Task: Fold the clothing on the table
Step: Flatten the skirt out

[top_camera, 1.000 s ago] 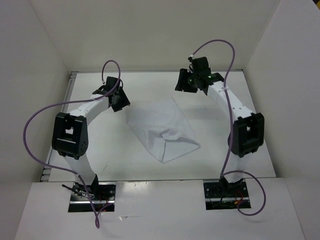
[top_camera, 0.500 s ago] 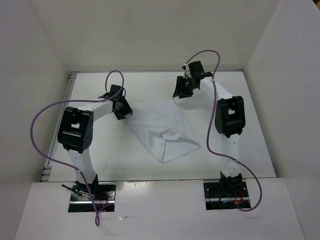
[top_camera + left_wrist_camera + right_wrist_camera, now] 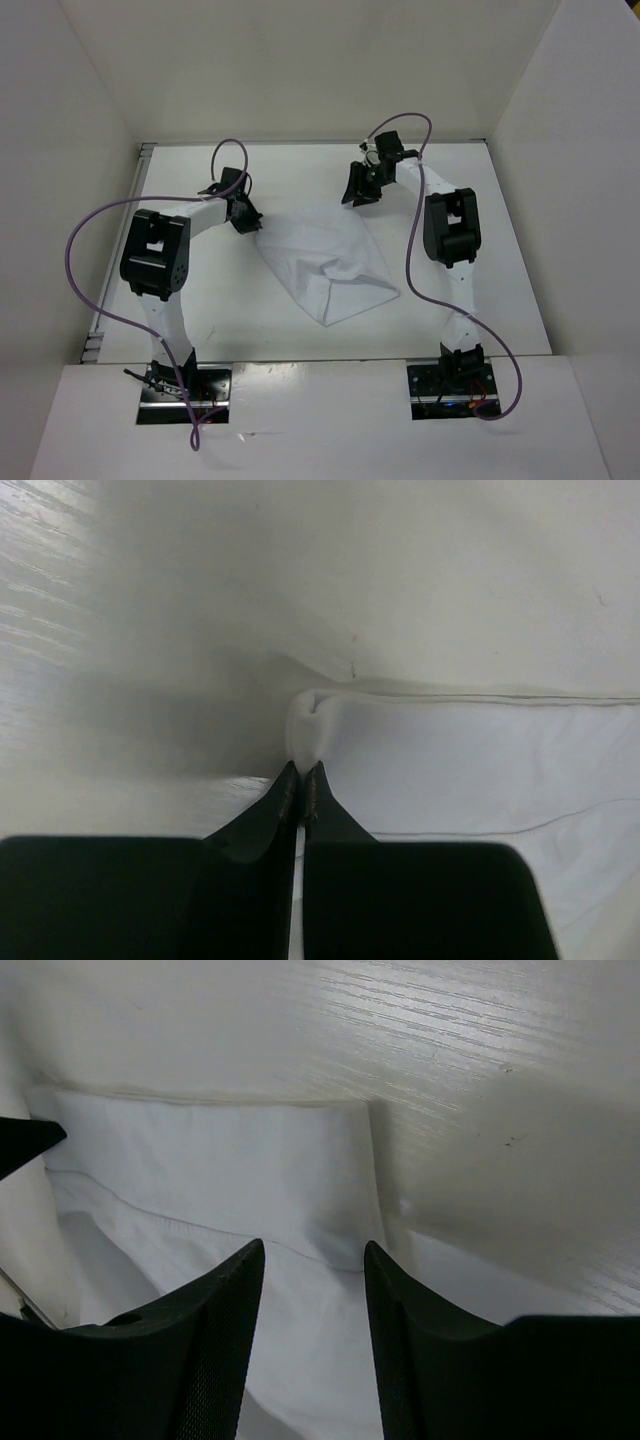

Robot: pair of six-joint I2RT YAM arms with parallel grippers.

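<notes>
The clothing is a white wrinkled garment lying on the table, folded over at its near end. My left gripper sits at its far left corner. In the left wrist view that gripper is shut, and the fabric corner puckers up at its tips. My right gripper is at the far right corner. In the right wrist view it stands open and low, with the clothing running between its fingers.
Upright white wall panels close in the table on three sides. A grey rim runs along the left edge. Purple cables loop off both arms. The arm bases sit at the near edge.
The left gripper has shut on the clothing's far left corner. The right arm has swung in and down to the far right corner, its jaws a little narrower.
</notes>
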